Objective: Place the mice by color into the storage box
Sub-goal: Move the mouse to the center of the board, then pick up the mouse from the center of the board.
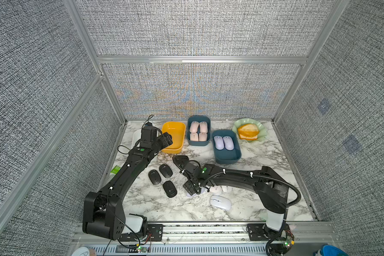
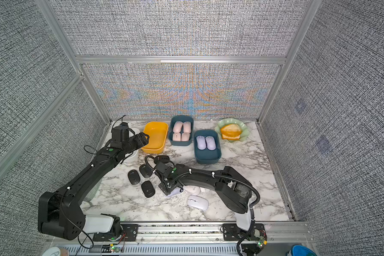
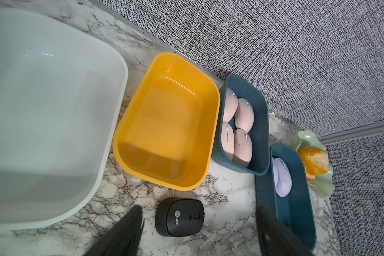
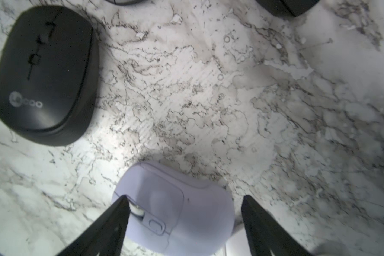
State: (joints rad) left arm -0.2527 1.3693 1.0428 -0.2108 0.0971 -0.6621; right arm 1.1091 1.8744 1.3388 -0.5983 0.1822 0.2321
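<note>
The yellow box [image 3: 169, 133] is unobstructed throughout. The next box [image 1: 197, 143] is filled by four pink mice [image 1: 198, 131]; in the third box [image 1: 227, 156] only the near half is free. The mid surface [image 1: 186, 210] is crowded by black mice [image 1: 155, 176] and crossed by the right arm [image 1: 235, 177]; a bare strip is found along its front.

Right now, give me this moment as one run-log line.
right gripper: open around lilac mouse | left gripper: open, empty | pink mice: boxed | black mice: unsorted
</note>
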